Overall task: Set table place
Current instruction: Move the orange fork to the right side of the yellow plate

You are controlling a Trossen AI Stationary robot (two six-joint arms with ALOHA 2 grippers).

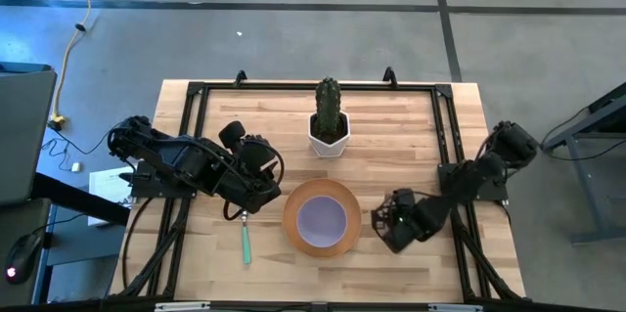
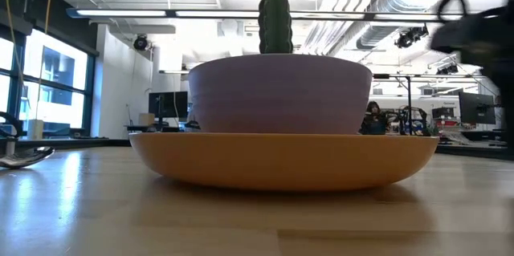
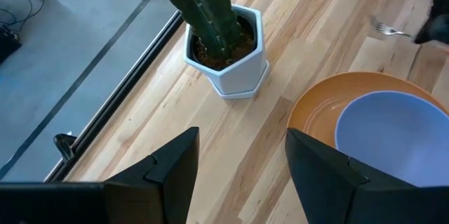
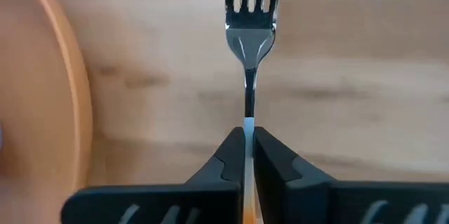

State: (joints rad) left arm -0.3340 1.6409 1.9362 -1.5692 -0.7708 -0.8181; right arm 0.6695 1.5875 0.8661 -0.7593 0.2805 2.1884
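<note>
My right claw (image 4: pixel 247 155) pinches the fork (image 4: pixel 251 27), its length running alongside the plate (image 4: pixel 66 76); my left claw (image 3: pixel 238 164) gapes.

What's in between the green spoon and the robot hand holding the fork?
In the high view, the orange plate with the lavender bowl in it lies between the spoon and the right gripper, which clamps the fork.
</note>
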